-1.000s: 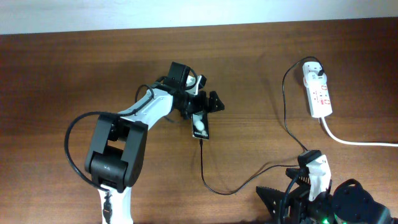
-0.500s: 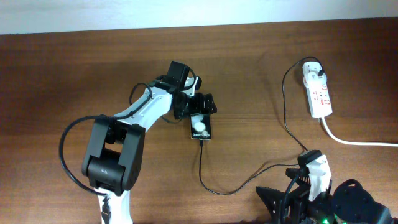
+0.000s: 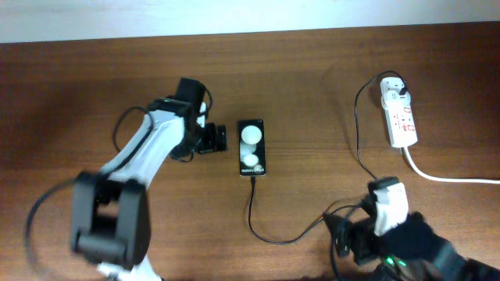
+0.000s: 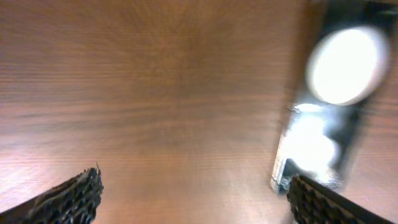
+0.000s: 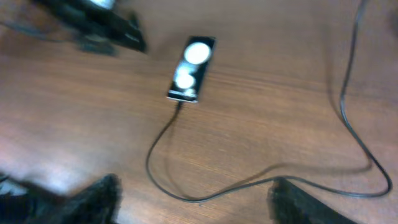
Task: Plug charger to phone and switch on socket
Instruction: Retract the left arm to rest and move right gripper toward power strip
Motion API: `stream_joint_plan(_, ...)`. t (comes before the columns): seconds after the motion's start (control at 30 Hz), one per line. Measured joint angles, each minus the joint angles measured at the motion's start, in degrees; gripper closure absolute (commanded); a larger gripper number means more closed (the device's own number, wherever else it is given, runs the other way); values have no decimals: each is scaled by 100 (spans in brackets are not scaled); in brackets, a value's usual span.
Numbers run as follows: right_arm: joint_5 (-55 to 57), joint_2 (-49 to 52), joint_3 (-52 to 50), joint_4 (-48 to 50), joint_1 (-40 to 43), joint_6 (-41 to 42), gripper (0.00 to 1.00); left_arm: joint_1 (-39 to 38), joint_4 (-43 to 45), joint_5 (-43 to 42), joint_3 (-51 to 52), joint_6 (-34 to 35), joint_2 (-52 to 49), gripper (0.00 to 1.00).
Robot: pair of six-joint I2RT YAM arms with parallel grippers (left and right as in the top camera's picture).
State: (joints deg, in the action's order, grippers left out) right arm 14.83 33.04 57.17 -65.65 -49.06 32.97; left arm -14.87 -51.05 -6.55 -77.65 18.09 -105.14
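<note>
The black phone point(image 3: 251, 147) lies flat on the table, its two white blobs facing up. The thin black charger cable point(image 3: 251, 211) meets the phone's near end, loops right and rises to a white plug adapter point(image 3: 394, 87) at the far end of the white socket strip point(image 3: 401, 123). My left gripper point(image 3: 215, 139) is open and empty just left of the phone; its wrist view point(image 4: 193, 199) shows the phone point(image 4: 336, 106) beside the right finger. My right gripper point(image 3: 345, 238) is open and empty; in its wrist view point(image 5: 196, 202) the cable point(image 5: 149, 163) passes between the fingers, with the phone point(image 5: 189, 70) farther off.
The socket strip's thick white cord point(image 3: 445, 178) runs off the right edge. The left arm point(image 3: 148, 156) stretches from the front left toward the phone. Bare wood table point(image 3: 328, 62) lies between phone and socket. Both wrist views are motion-blurred.
My left gripper has let go of the phone and drawn back left. The phone now lies straight and uncovered. The right arm has shifted slightly away from the front edge.
</note>
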Motion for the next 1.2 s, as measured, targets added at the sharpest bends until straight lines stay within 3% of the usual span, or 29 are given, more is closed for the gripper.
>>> stream_joint_plan(0.03,203,328,-7,15,0,144,66,-2,-184,107,-2,-42,605,1)
stream_joint_plan(0.07,350,605,-9,52,0,275,74,-7,-319,175,-2,-59,999,1)
stream_joint_plan(0.2,551,1567,-13,247,59,839,96,-9,-1150,767,-11,-98,2726,1)
stream_joint_plan(0.33,378,2267,-20,249,898,1211,96,-9,-1963,1272,-15,-122,4019,1)
stream_joint_plan(0.47,-15,2590,-20,175,2103,1224,96,-9,-2380,1379,-17,-122,4765,1)
stream_joint_plan(0.57,-393,2605,-20,155,2557,1139,96,-9,-2570,1410,-17,-122,5038,1)
stream_joint_plan(0.97,-986,2605,-20,-208,2636,1054,96,-9,-2614,1412,-17,-122,6251,1)
stream_joint_plan(1.2,-1001,2605,-20,-313,2638,1054,96,-9,-2616,1412,-20,-122,7486,1)
